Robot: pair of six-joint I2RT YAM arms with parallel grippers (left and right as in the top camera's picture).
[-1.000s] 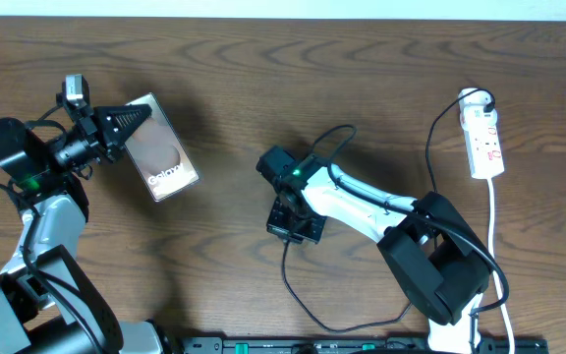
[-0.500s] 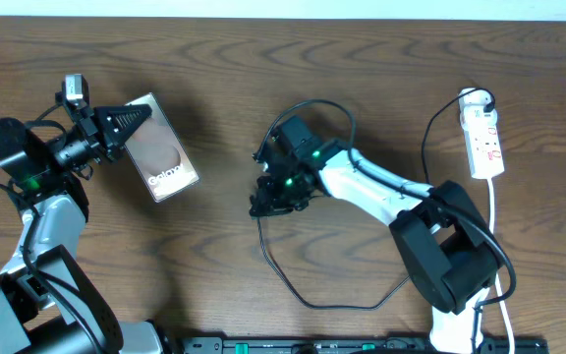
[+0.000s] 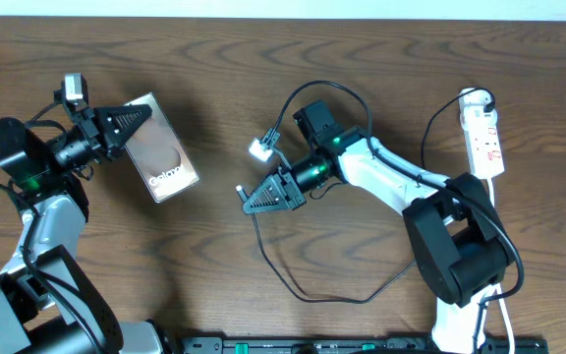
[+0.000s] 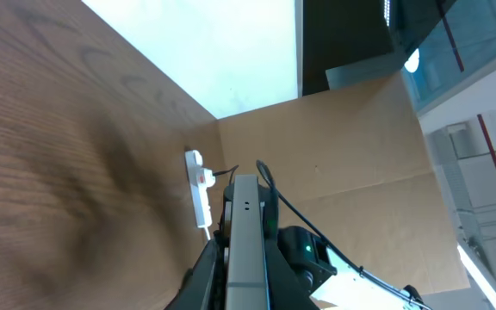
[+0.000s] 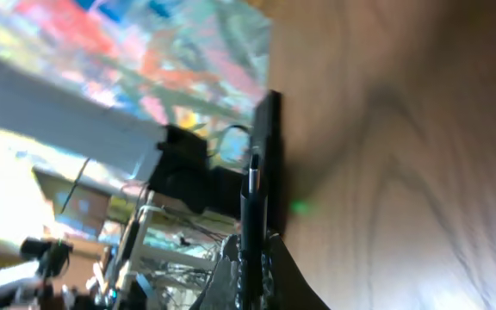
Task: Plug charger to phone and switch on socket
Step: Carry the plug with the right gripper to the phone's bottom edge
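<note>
Your left tool point(image 3: 138, 115) was closed on one short end of the phone point(image 3: 161, 149), its fingers clamped down on the slab. The phone reached away from the fingertips, its glossy dark face up and its white lettering at the end far from the tool. In the left wrist view it showed edge-on between the fingers.

Your right tool point(image 3: 254, 200) was nearly shut, pinching the charger point(image 3: 259, 241) close to its free end. The small plug tip stuck out just past the fingertips, pointing toward the phone but well apart from it. Behind the tool the black cable dropped onto the table point(image 3: 381, 59) and swung in a wide loop back under the right arm.

The socket point(image 3: 485, 136) lay flat, well behind the right tool, beyond that arm's base. A white plug sat in its far end and its white cord trailed off the near end. Neither tool touched it.
</note>
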